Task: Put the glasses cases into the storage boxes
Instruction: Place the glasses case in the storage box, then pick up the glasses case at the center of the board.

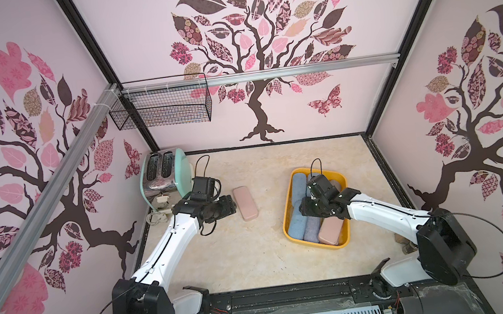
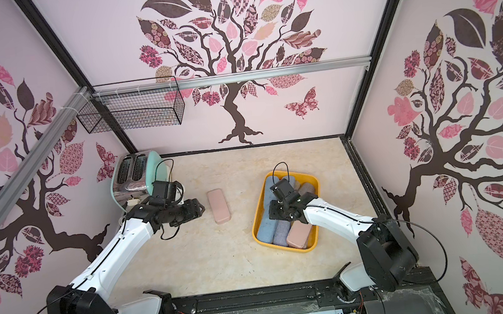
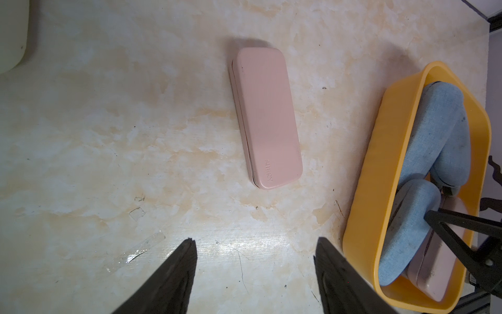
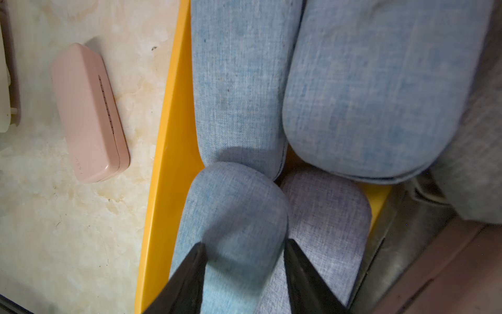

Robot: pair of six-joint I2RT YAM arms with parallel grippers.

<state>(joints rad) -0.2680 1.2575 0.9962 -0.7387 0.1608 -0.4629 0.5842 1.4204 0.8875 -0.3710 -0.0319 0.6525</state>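
A smooth pink glasses case [image 1: 245,203] [image 2: 219,206] [image 3: 266,117] [image 4: 89,114] lies flat on the marble table, left of the yellow-orange storage box [image 1: 287,214] [image 2: 257,220] [image 3: 361,217] [image 4: 168,163]. My left gripper [image 3: 255,240] [image 1: 231,206] hovers just left of that case, open with only table between its fingers. The box holds several cases: blue ones, a lavender one [image 4: 326,212], a grey one and a pink one [image 1: 331,230]. My right gripper [image 4: 244,243] reaches down into the box. Its fingers hang open above the front-left blue case [image 4: 236,212] [image 1: 297,223], which lies against the box wall.
A mint and chrome toaster [image 1: 163,176] stands at the back left, with a white plug and cable [image 1: 160,212] beside it, close behind my left wrist. A black wire basket [image 1: 162,106] hangs on the rail above. A scrap of clear tape [image 3: 135,252] sticks to the table.
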